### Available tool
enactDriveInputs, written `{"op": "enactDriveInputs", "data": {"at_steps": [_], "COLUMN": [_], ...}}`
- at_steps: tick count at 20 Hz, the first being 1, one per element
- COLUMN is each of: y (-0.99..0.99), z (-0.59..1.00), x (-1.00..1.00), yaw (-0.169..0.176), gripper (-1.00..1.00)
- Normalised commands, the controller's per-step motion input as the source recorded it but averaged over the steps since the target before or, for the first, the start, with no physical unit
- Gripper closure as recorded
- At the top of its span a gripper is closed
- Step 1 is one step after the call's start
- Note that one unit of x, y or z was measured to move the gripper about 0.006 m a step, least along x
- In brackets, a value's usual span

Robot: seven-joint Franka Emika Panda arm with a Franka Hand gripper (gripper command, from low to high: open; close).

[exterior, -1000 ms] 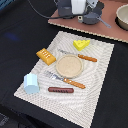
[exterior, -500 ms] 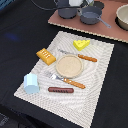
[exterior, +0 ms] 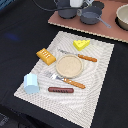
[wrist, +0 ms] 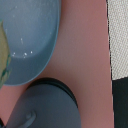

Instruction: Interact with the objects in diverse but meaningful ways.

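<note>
The fingers themselves do not show in either view, so whether they are spread or closed I cannot tell. The wrist view looks straight down on a dark grey round pot [wrist: 47,105] with a lid and its small handle, and beside it an open grey-blue pan [wrist: 30,40] — both on the pinkish-brown board [exterior: 107,27]. In the exterior view that grey-blue long-handled pan [exterior: 91,16] lies just under the arm, its handle running toward the exterior view's right — likely the nearest thing to grasp.
</note>
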Motion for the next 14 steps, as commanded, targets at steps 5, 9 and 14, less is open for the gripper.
{"op": "enactDriveInputs", "data": {"at_steps": [5, 9, 14], "y": [0.37, 0.51, 0.35], "z": [-0.2, -0.02, -0.12], "x": [0.1, 0.19, 0.02], "yaw": [-0.038, -0.137, -0.107], "gripper": [-1.0, -1.0, -1.0]}}
